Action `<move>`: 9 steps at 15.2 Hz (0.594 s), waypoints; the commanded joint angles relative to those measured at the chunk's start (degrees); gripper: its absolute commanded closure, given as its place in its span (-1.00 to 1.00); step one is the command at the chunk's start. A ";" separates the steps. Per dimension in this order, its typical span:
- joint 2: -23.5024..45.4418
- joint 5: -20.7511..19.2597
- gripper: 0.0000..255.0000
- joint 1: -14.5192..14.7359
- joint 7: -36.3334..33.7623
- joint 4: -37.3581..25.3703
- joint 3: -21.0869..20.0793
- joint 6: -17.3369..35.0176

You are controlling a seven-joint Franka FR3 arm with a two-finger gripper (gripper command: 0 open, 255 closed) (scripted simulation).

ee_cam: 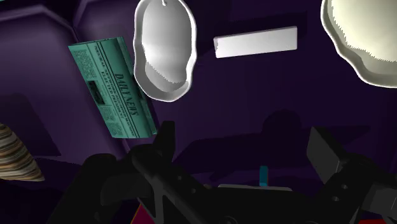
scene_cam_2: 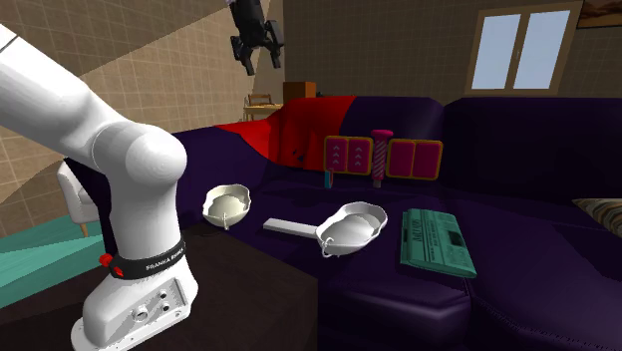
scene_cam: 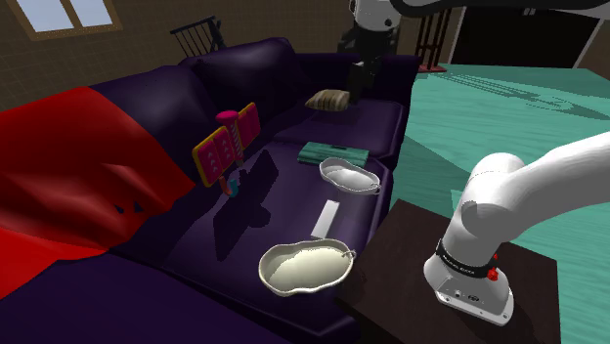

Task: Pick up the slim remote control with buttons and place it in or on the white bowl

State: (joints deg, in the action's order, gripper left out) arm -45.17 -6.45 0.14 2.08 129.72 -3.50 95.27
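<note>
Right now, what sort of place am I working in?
Most likely a living room: a big dark purple sofa with a red blanket draped over it, a folded green newspaper on the seat, and a window in the wall behind.

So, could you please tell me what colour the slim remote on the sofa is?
The remote is plain white, best seen in the wrist view.

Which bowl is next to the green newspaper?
The far bowl, lying right beside the newspaper. The near bowl sits past the remote, close to the stand.
</note>
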 commanded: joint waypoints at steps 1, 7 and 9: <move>0.00 0.00 -1.00 0.00 0.00 0.00 0.00 0.00; 2.12 2.00 -1.00 -2.97 -10.71 9.38 -1.94 9.50; 3.44 2.71 -1.00 -3.93 -14.25 12.05 -2.67 12.86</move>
State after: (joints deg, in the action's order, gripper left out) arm -42.30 -4.14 -3.31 -10.16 140.36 -5.73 106.38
